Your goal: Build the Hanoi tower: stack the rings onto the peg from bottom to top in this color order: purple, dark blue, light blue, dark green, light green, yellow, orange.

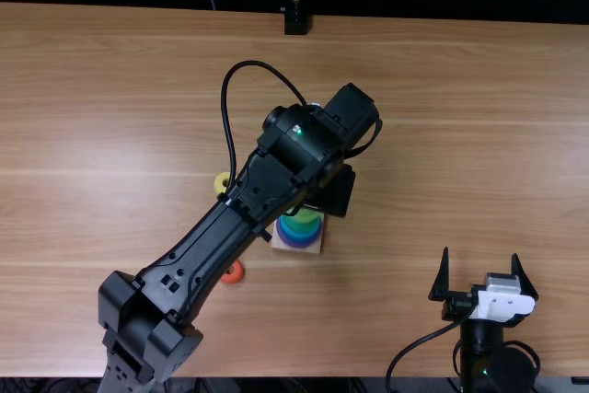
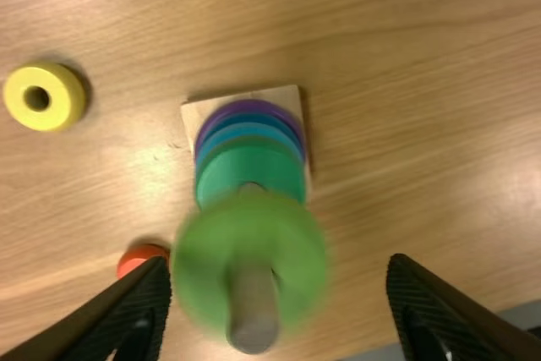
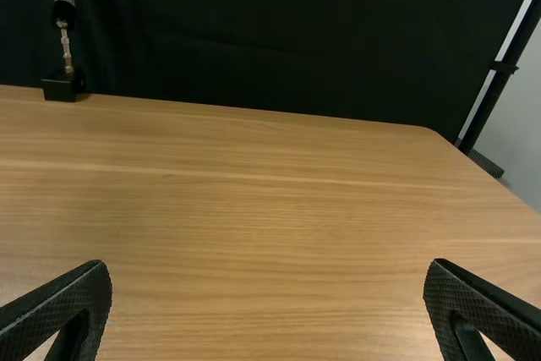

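Gaping over the light brown wooden table: the black left gripper at the middle, the black right gripper near right.
The left wrist view gives the round peg's tip, long axis upright, through a light green ring; yellow ring left, orange ring near left.

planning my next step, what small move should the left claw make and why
Probably raise the left claw clear of the peg, toward the yellow ring: it stands open, the light green ring is around the peg, and yellow, next in order, lies on the table.
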You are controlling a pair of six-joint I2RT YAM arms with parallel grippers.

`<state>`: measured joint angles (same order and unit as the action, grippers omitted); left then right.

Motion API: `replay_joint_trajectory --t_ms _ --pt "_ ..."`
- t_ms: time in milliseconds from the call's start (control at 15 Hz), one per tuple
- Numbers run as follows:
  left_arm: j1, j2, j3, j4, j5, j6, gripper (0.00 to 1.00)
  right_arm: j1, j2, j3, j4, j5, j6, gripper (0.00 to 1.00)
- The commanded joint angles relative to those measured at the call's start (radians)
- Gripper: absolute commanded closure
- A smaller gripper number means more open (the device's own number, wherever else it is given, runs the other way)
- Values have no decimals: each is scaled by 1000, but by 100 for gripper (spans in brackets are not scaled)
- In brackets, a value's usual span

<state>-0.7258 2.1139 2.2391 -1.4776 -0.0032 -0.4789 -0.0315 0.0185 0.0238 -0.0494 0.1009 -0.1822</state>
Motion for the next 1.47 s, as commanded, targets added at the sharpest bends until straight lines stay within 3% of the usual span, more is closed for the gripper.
replay_joint_trajectory --t_ms 0,200,267,467,533,667,800,933,1000,1133,1400 --pt "6 3 -13 0 22 -13 0 -5 -19 -9 4 -5 0 0" --pt "58 0 -3 0 18 -5 0 -4 -19 -9 4 -5 0 0" --pt "80 -3 4 1 5 -2 0 -5 -19 -9 4 -5 0 0" --pt "174 -23 37 16 7 11 0 -5 -19 -9 4 -5 0 0" --pt "203 -35 36 18 5 50 0 -4 -19 -9 4 -5 0 0" --pt "269 -74 5 23 -10 172 0 -4 -19 -9 4 -5 0 0" --pt "301 -84 -90 55 -91 280 0 -5 -19 -9 4 -5 0 0" --pt "321 -132 -271 257 -98 402 0 -4 -19 -9 4 -5 0 0" --pt "327 -155 -383 386 -92 431 0 -4 -19 -9 4 -5 0 0" --pt "339 -181 -595 609 -91 435 0 -5 -19 -9 4 -5 0 0" --pt "341 -180 -757 754 -91 435 0 -5 -19 -9 4 -3 0 0"
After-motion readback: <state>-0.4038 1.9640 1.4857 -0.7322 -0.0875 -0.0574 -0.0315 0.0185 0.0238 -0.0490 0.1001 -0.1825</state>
